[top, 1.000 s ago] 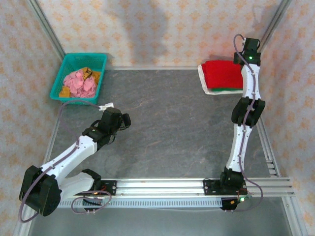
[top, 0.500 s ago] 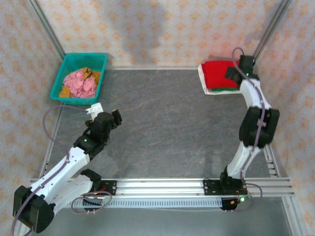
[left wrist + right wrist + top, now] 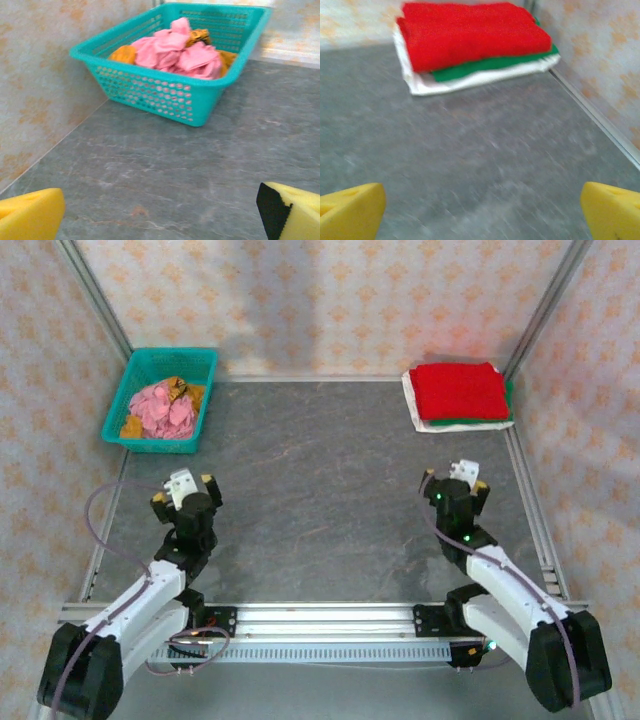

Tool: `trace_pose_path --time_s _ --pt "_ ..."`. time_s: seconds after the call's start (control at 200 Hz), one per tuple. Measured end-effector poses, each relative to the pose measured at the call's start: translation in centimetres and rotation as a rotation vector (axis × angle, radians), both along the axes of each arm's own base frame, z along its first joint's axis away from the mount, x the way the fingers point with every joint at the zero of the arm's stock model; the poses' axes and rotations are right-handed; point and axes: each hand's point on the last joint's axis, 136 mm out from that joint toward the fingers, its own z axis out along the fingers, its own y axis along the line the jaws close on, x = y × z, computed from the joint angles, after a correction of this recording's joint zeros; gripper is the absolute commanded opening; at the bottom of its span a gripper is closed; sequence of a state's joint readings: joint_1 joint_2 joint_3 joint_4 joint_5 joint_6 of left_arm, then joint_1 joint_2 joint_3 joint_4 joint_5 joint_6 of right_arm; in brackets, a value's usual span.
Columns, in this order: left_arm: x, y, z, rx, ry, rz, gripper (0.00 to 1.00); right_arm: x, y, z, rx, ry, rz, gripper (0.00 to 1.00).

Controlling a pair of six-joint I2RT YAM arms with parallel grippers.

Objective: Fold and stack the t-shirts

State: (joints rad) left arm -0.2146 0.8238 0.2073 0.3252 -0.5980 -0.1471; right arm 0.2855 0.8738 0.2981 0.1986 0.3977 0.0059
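T-shirts (image 3: 458, 390) three, stacked; basket (image 3: 150, 95) one; left fingers (image 3: 30, 215), right fingers (image 3: 350, 210) spread, empty.

- Red shirt (image 3: 470, 32), ahead of right gripper (image 3: 481, 210): plain bright red.
- Green shirt (image 3: 490, 67): plain green.
- White shirt (image 3: 470, 84): plain white.
- Basket (image 3: 165, 95), ahead of left gripper (image 3: 160, 215): teal, perforated.
- Contents: pink cloth (image 3: 185, 52), orange cloth (image 3: 122, 52).
- Gripper pads (image 3: 30, 215): yellow.
- Table (image 3: 330, 480): grey, marbled.
- Walls (image 3: 330, 300): pale, orange floral print.
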Motion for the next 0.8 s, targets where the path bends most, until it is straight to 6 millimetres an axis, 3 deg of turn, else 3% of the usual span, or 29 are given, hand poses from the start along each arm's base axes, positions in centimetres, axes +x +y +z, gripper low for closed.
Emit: trace_pose_path --time_s 0.1,0.2,0.42,0.576,0.801 --pt "0.2 1.0 -1.0 -0.01 0.007 0.024 1.0 -0.5 -1.5 -2.3 -0.007 0.017 -0.048 0.99" --pt "1.1 0.6 -1.7 -0.015 0.01 -0.006 1.0 0.7 -2.7 -3.3 0.003 0.03 -0.085 0.99" --pt "3.5 -0.6 -3.9 -0.028 0.055 -0.102 0.98 4.3 -1.7 -4.5 0.082 0.022 0.004 0.99" --pt "5.9 -1.9 -3.8 -0.016 0.048 -0.184 0.99 6.1 -0.6 -3.4 0.124 -0.014 0.093 0.99" --pt "8.0 -3.1 -6.1 -0.004 0.111 -0.259 0.98 6.5 -0.2 -2.2 0.113 -0.099 0.134 0.99"
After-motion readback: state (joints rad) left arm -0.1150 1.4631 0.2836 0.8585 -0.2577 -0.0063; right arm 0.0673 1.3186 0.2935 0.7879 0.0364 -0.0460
